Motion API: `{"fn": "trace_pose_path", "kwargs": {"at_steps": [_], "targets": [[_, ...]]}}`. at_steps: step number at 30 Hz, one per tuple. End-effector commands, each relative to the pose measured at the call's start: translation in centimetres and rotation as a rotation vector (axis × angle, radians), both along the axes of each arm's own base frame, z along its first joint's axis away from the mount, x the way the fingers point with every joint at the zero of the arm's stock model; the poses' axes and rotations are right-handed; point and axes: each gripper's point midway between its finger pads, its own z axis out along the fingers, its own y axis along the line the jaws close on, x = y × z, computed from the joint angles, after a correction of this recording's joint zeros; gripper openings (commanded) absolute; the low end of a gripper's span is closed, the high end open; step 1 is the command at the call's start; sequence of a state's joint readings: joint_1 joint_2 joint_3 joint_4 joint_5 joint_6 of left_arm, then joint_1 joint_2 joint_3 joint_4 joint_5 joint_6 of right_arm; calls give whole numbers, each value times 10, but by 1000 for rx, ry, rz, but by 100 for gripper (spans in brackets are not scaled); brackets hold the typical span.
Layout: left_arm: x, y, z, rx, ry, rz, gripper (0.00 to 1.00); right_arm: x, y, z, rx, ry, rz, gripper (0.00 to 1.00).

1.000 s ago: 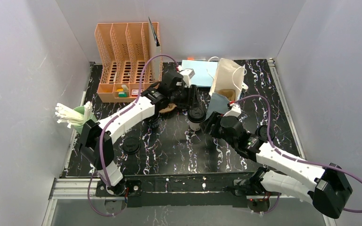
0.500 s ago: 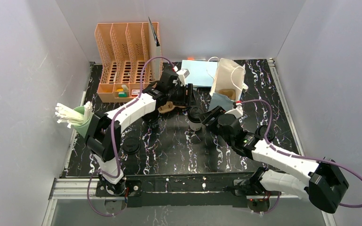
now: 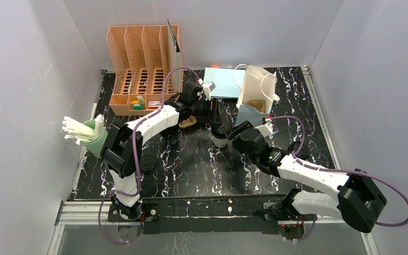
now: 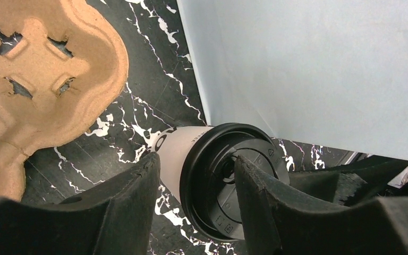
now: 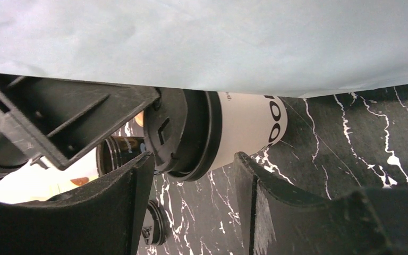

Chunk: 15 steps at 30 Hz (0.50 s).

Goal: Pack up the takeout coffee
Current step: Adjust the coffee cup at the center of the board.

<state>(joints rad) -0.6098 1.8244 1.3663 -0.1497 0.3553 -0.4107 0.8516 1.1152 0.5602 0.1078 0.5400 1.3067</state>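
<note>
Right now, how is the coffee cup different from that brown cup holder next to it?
The coffee cup is white with a black lid; the cup holder is plain brown. The coffee cup stands upright, while the cup holder lies flat. The left end effector and the right end effector both have their open fingers at the coffee cup; neither is at the cup holder. Both rest on the black marbled table.

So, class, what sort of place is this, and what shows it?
Likely a lab test cell, staged for takeout packing: white walls around the table, two arms bolted at its edge, plus cup, carrier, bag.
</note>
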Motion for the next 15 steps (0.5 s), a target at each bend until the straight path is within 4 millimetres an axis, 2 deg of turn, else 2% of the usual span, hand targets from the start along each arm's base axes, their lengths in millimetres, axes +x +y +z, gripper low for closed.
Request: {"fn": "trace_pose_path", "kwargs": {"at_steps": [1,4,15], "targets": [[-3,2,-2,3,4,-30,50,10,5,6,37,-5,-25,64],[-7,2,-3,0,14,-39,49,11,6,-1,39,22,-24,61],[-24,4,-17,-13,71,-67,42,12,7,-1,86,47,-14,46]]}}
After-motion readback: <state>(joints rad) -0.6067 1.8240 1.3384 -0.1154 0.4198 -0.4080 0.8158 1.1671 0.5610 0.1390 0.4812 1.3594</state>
